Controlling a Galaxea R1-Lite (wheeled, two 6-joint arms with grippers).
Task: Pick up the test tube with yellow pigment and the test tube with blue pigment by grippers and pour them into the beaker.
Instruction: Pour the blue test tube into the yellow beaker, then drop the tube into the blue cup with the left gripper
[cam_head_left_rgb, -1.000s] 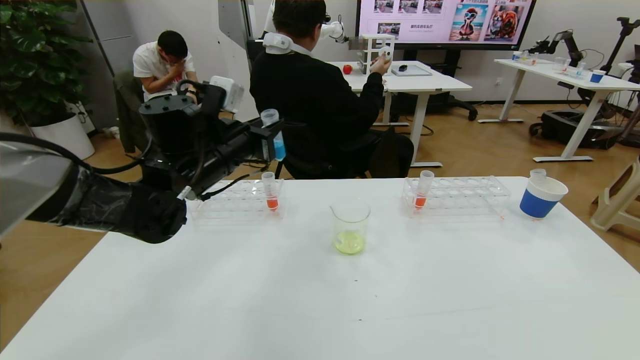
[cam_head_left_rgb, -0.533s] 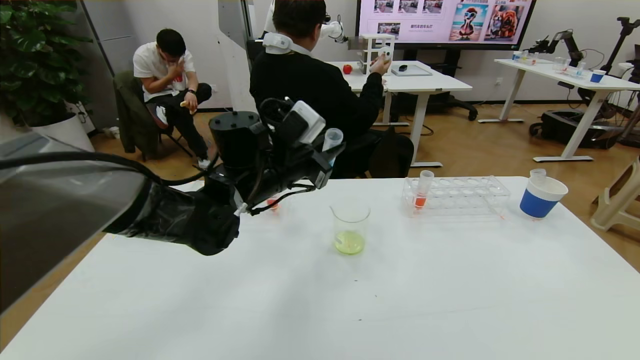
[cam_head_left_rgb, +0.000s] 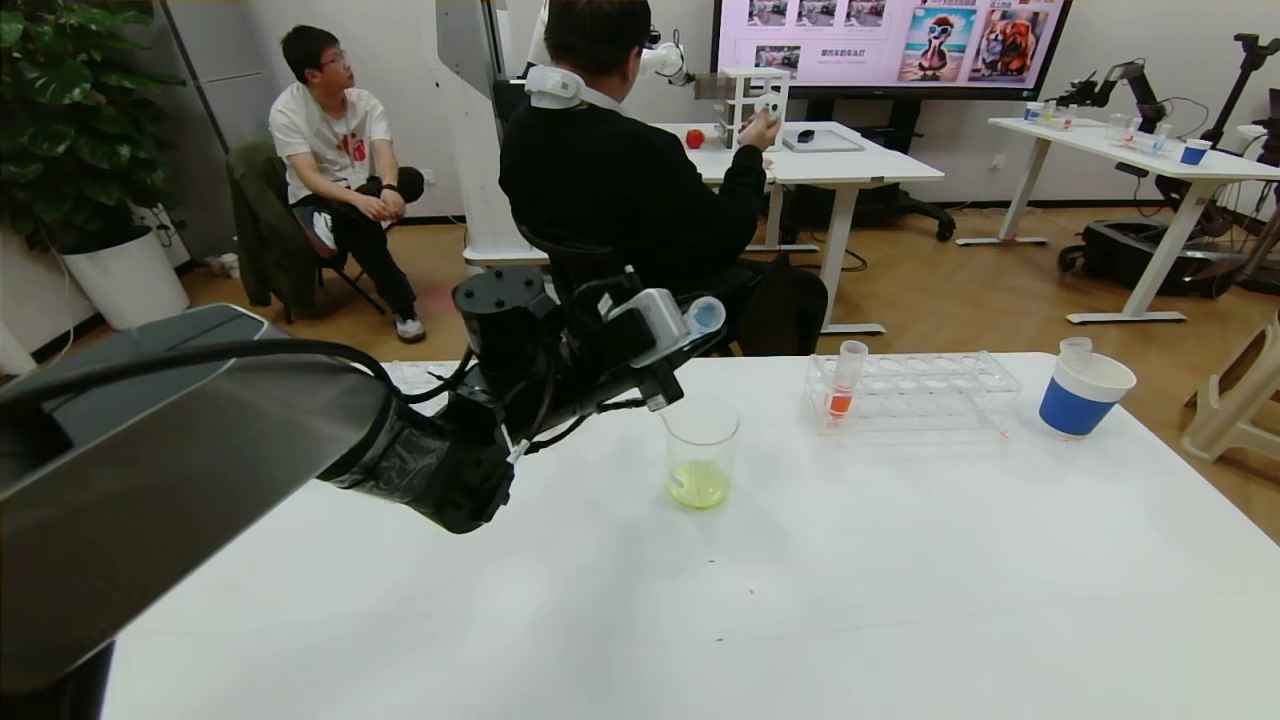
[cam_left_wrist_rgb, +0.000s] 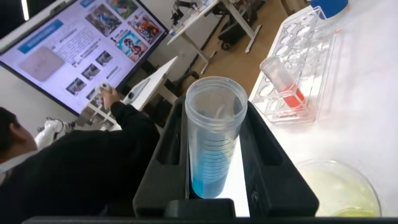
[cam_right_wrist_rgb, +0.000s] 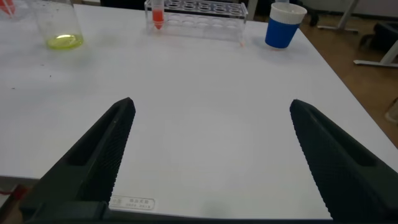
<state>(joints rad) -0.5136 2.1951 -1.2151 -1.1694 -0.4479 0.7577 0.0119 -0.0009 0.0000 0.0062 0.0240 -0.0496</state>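
My left gripper (cam_head_left_rgb: 683, 345) is shut on the test tube with blue pigment (cam_head_left_rgb: 704, 317). It holds the tube tilted, its open mouth up, just above and to the left of the beaker (cam_head_left_rgb: 700, 450). In the left wrist view the tube (cam_left_wrist_rgb: 214, 137) sits between the black fingers (cam_left_wrist_rgb: 267, 168) with cyan liquid at its tip, and the beaker (cam_left_wrist_rgb: 339, 193) lies below. The beaker holds yellow-green liquid at its bottom. No tube with yellow liquid shows. My right gripper (cam_right_wrist_rgb: 211, 106) is open and empty over the near part of the table.
A clear rack (cam_head_left_rgb: 915, 392) with an orange-red tube (cam_head_left_rgb: 845, 385) stands at the back right. A blue-and-white paper cup (cam_head_left_rgb: 1082, 395) holding a clear tube stands right of it. The left rack is mostly hidden behind my left arm. People sit beyond the table's far edge.
My left arm has carried the blue tube to the right and down, from above the left rack to beside the beaker. The tube has tilted further.
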